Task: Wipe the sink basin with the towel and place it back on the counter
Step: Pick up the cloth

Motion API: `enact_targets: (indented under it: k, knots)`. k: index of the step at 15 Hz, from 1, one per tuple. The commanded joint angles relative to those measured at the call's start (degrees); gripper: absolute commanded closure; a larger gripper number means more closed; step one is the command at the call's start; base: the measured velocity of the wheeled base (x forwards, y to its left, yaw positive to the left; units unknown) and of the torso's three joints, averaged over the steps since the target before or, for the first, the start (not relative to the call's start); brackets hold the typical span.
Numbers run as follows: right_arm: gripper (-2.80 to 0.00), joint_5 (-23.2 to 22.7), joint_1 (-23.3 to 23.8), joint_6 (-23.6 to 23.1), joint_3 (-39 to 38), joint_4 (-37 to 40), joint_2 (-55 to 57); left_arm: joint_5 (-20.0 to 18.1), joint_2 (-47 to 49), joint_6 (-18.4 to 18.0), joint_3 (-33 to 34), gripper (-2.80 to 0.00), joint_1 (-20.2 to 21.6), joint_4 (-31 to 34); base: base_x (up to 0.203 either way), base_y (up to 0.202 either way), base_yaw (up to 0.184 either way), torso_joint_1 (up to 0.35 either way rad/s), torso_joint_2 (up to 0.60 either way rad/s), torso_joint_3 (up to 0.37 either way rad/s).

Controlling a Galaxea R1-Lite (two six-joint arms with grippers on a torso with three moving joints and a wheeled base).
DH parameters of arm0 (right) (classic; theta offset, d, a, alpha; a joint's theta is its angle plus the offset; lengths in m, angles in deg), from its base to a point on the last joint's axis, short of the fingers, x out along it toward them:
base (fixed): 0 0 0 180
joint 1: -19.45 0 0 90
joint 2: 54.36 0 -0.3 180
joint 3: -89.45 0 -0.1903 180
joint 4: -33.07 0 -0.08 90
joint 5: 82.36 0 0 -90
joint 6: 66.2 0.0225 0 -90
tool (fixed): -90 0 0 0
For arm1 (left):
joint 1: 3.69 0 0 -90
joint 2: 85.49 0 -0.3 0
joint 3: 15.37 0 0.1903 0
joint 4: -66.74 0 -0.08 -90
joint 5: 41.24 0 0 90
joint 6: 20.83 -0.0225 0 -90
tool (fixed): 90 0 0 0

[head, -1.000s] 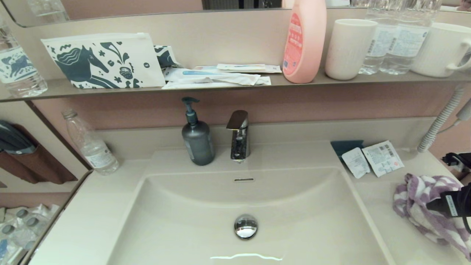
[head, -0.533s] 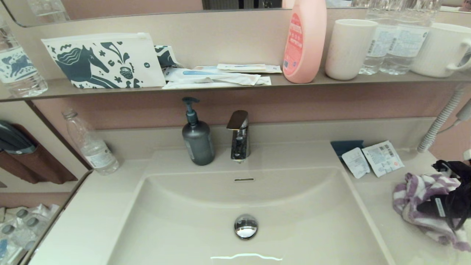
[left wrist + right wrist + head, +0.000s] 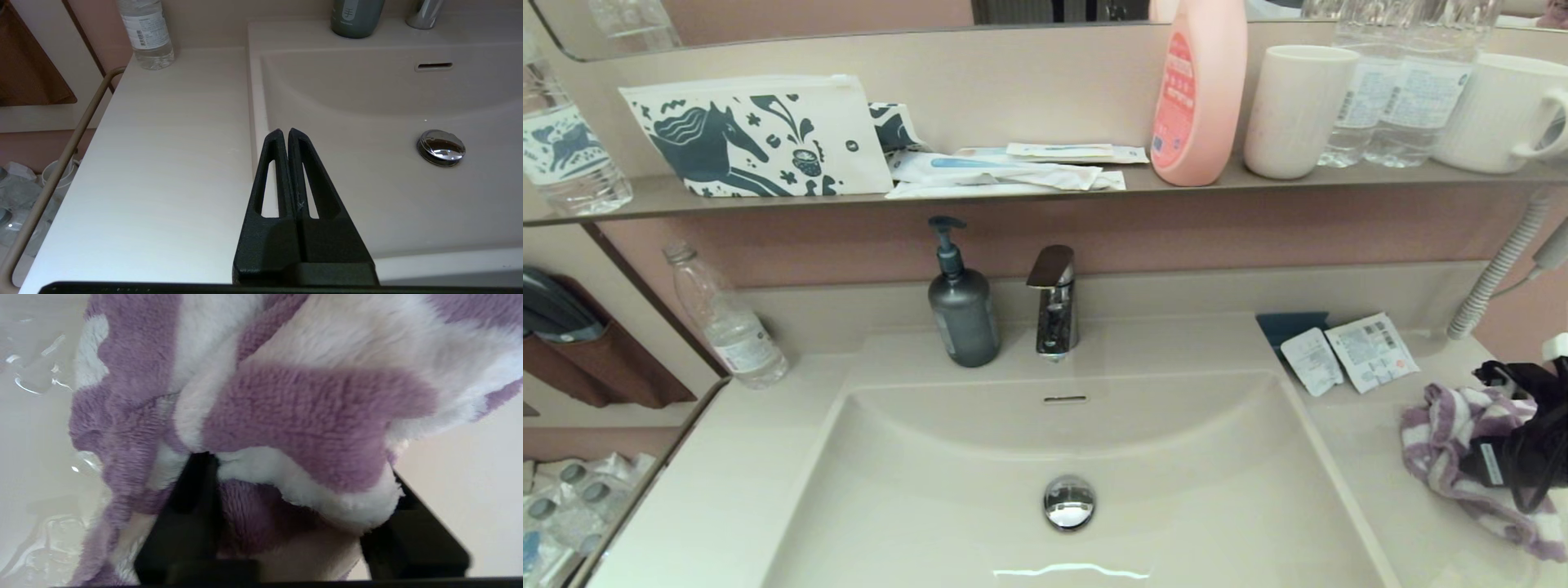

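The purple-and-white striped towel (image 3: 1441,441) lies bunched on the cream counter (image 3: 1356,441) right of the sink basin (image 3: 1192,457). My right gripper (image 3: 1490,420) reaches into it from the right edge. In the right wrist view its fingers (image 3: 196,490) stand wide apart, open, with a fold of the towel (image 3: 310,412) between them. The basin holds only its chrome drain plug (image 3: 1068,502) and overflow slot (image 3: 1064,399). Out of the head view, my left gripper (image 3: 284,131) hangs shut and empty over the basin's left rim (image 3: 257,122).
A grey soap pump (image 3: 962,314) and chrome tap (image 3: 1054,302) stand behind the basin. Sachets (image 3: 1347,355) lie on the counter beyond the towel. A clear bottle (image 3: 723,318) stands at the back left. The shelf above carries a horse-print pouch (image 3: 752,135), pink bottle (image 3: 1196,90) and cups.
My right gripper has moved down and deeper into the towel. The towel has been pushed into a tighter bunch, slightly to the right.
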Motion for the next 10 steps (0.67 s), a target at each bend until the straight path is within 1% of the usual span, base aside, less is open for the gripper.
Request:
enact_targets:
  k: [1, 4, 6, 7, 8, 10]
  knots:
    - [0.0, 0.0, 0.0, 0.0, -0.1, 0.3, -2.1, 0.0, 0.1, 0.0, 0.0, 0.0, 0.0, 0.0, 0.0, 0.0, 0.0, 0.0, 0.0, 0.0]
    - [0.0, -0.1, 0.0, 0.2, -0.3, 2.5, -7.3, 0.0, 0.1, 0.0, 0.0, 0.0, 0.0, 0.0, 0.0, 0.0, 0.0, 0.0, 0.0, 0.0]
    - [0.0, -0.4, -0.4, 0.5, 1.0, 7.8, -12.6, 0.0, 0.1, 0.0, 0.0, 0.0, 0.0, 0.0, 0.0, 0.0, 0.0, 0.0, 0.0, 0.0]
    - [0.0, -0.9, -1.1, 0.8, 2.6, 12.0, -15.5, 0.0, 0.1, 0.0, 0.0, 0.0, 0.0, 0.0, 0.0, 0.0, 0.0, 0.0, 0.0, 0.0]
    - [0.0, -1.4, -2.4, 1.9, 5.8, 17.5, -18.2, 0.0, 0.1, 0.0, 0.0, 0.0, 0.0, 0.0, 0.0, 0.0, 0.0, 0.0, 0.0, 0.0]
    - [0.0, -2.5, -7.4, 7.1, 15.2, 29.9, -22.5, 0.0, 0.1, 0.0, 0.0, 0.0, 0.0, 0.0, 0.0, 0.0, 0.0, 0.0, 0.0, 0.0]
